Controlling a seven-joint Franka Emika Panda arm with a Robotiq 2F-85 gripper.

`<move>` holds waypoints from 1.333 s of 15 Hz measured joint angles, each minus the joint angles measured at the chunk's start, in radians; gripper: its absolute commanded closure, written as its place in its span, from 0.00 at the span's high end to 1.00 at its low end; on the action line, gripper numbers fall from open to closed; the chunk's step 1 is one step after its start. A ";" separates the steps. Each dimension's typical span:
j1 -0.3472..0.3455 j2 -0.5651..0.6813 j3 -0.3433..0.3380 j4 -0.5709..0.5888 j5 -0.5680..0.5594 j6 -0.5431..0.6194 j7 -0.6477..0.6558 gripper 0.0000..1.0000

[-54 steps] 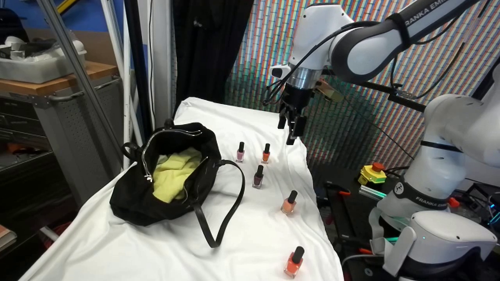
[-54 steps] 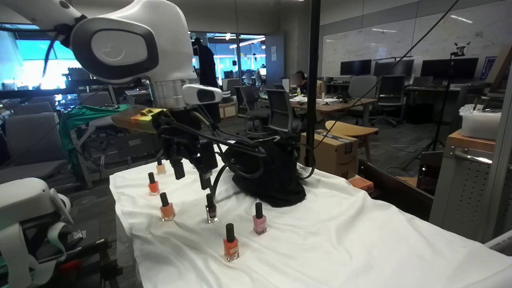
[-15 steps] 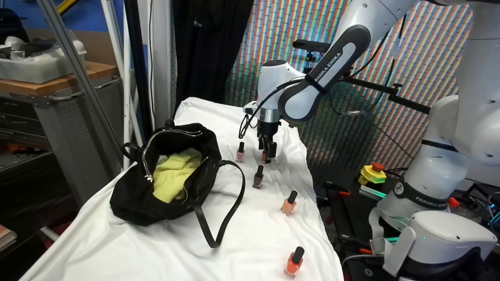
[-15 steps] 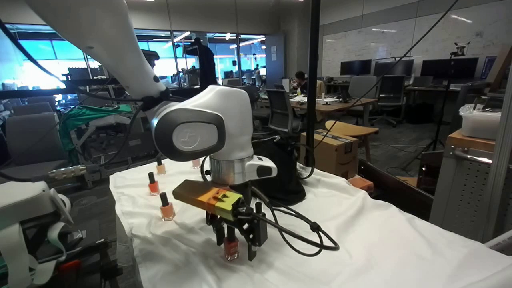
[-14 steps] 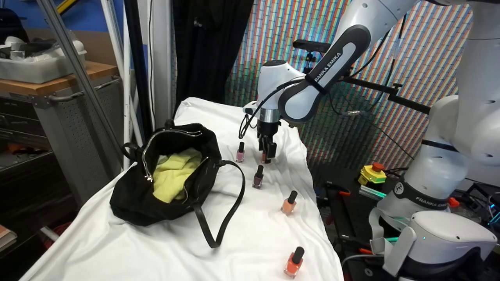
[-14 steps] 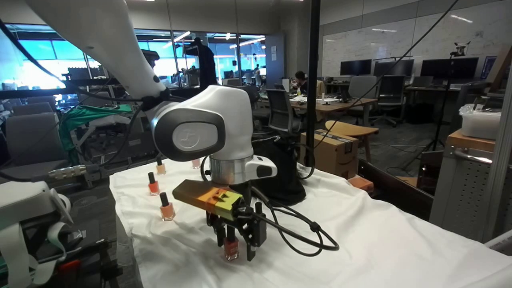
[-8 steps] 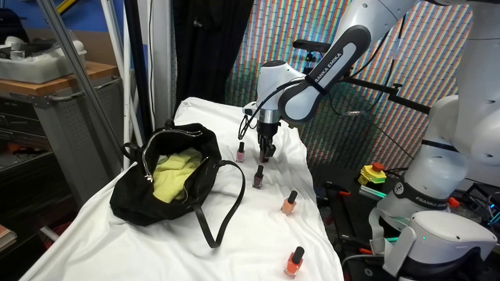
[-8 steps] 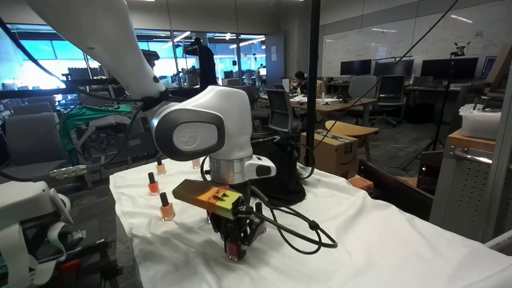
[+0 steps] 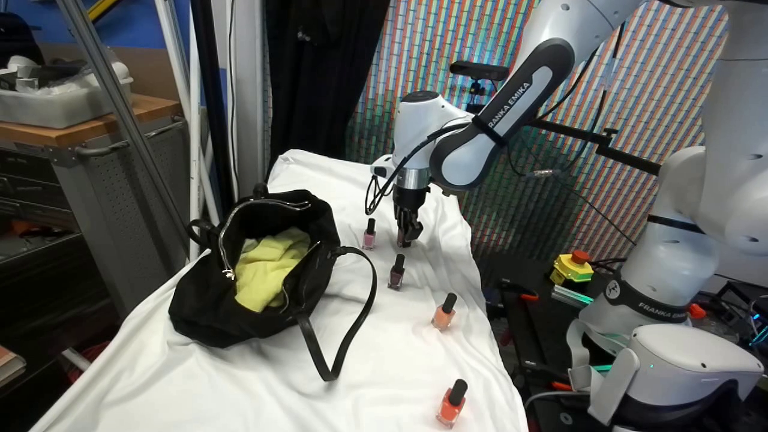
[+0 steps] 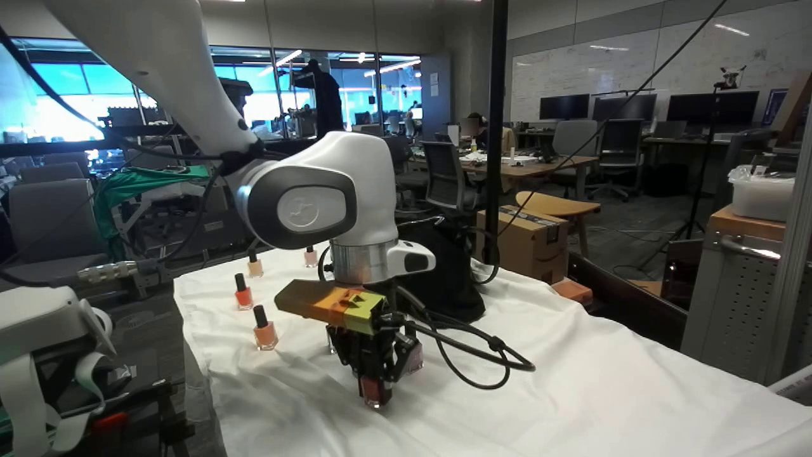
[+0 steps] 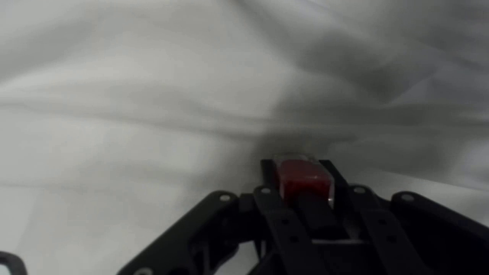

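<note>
My gripper is shut on a red nail polish bottle, its fingers pressed to both sides of the glass body. The black cap points back toward the palm. In an exterior view the held bottle shows below the fingers, at or just above the white cloth; I cannot tell whether it touches. Close by stand a pink bottle and a dark plum bottle. A peach bottle and an orange-red bottle stand farther along the table.
A black bag lies open on the cloth, a yellow cloth inside and its strap looping out. More bottles, one pale peach, stand at the far end. Loose cables hang from my wrist.
The arm came down over the red bottle. Within the last second the fingers went from open around it to shut on it, and gripper and bottle have since risen very slightly.
</note>
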 measured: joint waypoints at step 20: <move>0.304 -0.042 0.112 0.310 -0.498 -0.118 0.516 0.15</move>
